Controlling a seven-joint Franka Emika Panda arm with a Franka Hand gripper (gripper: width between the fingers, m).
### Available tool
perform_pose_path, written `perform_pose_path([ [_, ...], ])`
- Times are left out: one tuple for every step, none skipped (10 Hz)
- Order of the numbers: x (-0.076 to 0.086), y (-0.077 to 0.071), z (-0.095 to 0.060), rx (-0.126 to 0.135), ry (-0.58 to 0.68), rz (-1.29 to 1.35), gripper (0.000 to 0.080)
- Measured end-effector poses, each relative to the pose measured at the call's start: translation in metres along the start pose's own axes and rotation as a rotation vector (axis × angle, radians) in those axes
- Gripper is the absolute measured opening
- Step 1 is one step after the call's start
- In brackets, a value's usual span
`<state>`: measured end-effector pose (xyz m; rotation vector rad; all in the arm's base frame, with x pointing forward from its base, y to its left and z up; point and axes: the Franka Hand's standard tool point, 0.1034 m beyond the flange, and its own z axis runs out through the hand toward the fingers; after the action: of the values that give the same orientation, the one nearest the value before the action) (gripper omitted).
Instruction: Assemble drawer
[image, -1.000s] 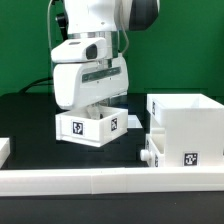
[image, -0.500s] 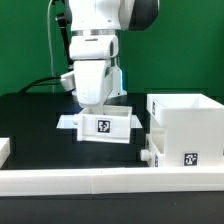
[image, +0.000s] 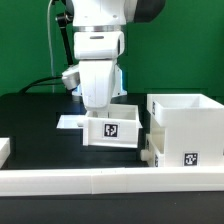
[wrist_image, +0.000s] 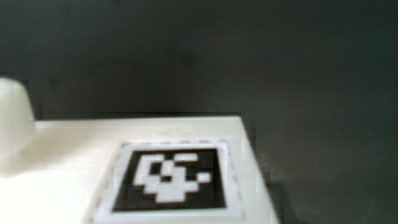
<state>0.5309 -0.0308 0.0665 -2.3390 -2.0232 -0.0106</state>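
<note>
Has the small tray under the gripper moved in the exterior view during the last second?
Yes. The small tray has moved toward the exterior view's right, closer to the large box shell, which has stayed in place.

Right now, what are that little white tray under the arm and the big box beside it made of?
The small tray and the box shell look like matte white plastic: smooth, even walls, no grain. The black-and-white tags look like printed stickers.

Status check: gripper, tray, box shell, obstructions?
Gripper down on the small tray, fingers hidden, grip unconfirmed. Tray close beside box shell, not inserted. Second tray seated in shell. Nothing seen between them.
</note>
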Motion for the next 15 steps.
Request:
perform_pose_path([
  [0.000, 0.000, 0.001, -0.001, 0.001, 0.001, 0.0041],
  [0.000, -0.001, 0.002, 0.001, 0.001, 0.001, 0.0041],
  [0.000, 0.001, 0.003, 0.001, 0.001, -0.014, 0.0041],
  [0.002, 0.006, 0.003, -0.003, 0.004, -0.043, 0.0041],
  [0.005, 0.011, 0.003, -0.009, 0.007, -0.073, 0.0041],
  [0.006, 0.012, 0.004, -0.010, 0.009, -0.077, 0.0041],
  [0.005, 0.011, 0.004, -0.012, 0.009, -0.073, 0.0041],
  [0.005, 0.012, 0.005, -0.024, 0.011, -0.073, 0.0041],
  [0.005, 0.011, 0.006, -0.022, 0.011, -0.073, 0.0041],
  [0.005, 0.011, 0.006, -0.021, 0.011, -0.073, 0.0041],
  [0.008, 0.010, 0.008, -0.018, 0.012, -0.078, 0.0041],
  [0.013, 0.011, 0.009, -0.018, 0.014, -0.087, 0.0041],
  [0.018, 0.010, 0.009, -0.016, 0.016, -0.095, 0.0041],
  [0.021, 0.009, 0.010, -0.017, 0.018, -0.099, 0.0041],
  [0.022, 0.010, 0.010, -0.039, 0.022, -0.098, 0.0041],
])
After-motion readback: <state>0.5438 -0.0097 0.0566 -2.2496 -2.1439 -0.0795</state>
